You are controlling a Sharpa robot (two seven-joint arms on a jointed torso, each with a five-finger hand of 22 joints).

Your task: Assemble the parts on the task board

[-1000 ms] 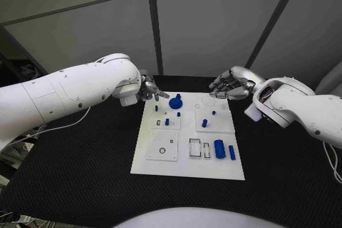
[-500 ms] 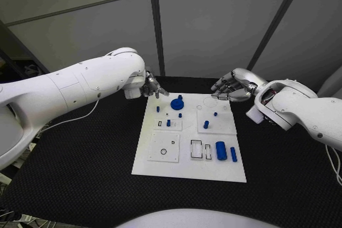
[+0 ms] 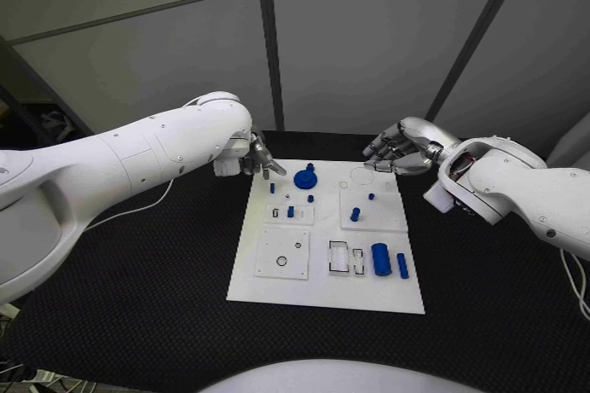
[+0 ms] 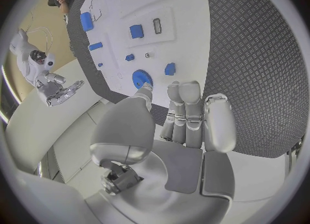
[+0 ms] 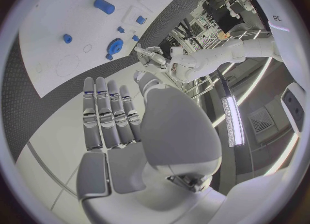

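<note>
1. Task board [image 3: 322,291]: white plate lying flat mid-bench on the black bench [image 3: 135,282], long side running away from the robot.
2. Blue gear part [image 3: 303,179] sits at the board's far left area, with a small blue peg just beside it on the far side; also seen in the left wrist view [image 4: 141,78] and the right wrist view [image 5: 115,45].
3. Small blue pieces: one near the board's far left edge [image 3: 270,188], one upright in the left middle block [image 3: 290,211], one in the right middle block [image 3: 354,214], a tiny one further back [image 3: 370,194].
4. Large blue cylinder [image 3: 381,259] lies on the near right of the board, a thinner blue bar [image 3: 402,266] just beside it on the right.
5. Left hand [image 3: 257,158]: hovers at the board's far left corner, fingers bent inward and thumb extended toward the board, holding nothing; near the gear, not touching.
6. Right hand [image 3: 401,147]: above the bench just beyond the board's far right corner, fingers loosely extended, nothing in them; the right wrist view shows the fingers [image 5: 106,113] side by side and bare.
</note>
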